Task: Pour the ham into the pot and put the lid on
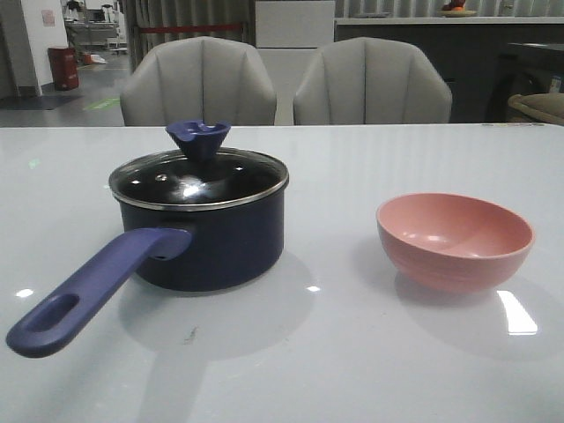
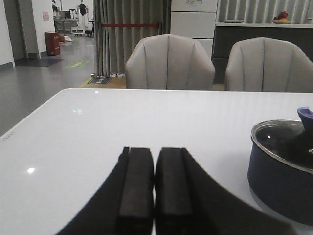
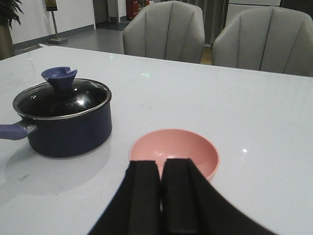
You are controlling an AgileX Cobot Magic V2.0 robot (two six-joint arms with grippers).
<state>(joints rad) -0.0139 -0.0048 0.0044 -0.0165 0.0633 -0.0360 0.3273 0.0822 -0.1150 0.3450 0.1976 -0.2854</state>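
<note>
The dark navy pot [image 1: 211, 238] stands left of centre on the white table, its long purple handle [image 1: 88, 295] pointing toward the front left. The glass lid [image 1: 198, 179] rests on its rim, with the blue knob [image 1: 197, 138] on top. No ham shows; the pot's inside is hidden under the lid. The pink bowl [image 1: 454, 240] at the right looks empty. My left gripper [image 2: 154, 161] is shut with nothing in it, off to one side of the pot [image 2: 281, 171]. My right gripper [image 3: 161, 171] is shut and empty, just short of the pink bowl [image 3: 176, 152]; the pot [image 3: 66, 122] is beside it.
Two grey chairs [image 1: 198, 81] [image 1: 372, 81] stand behind the table's far edge [image 1: 282, 125]. Neither arm shows in the front view.
</note>
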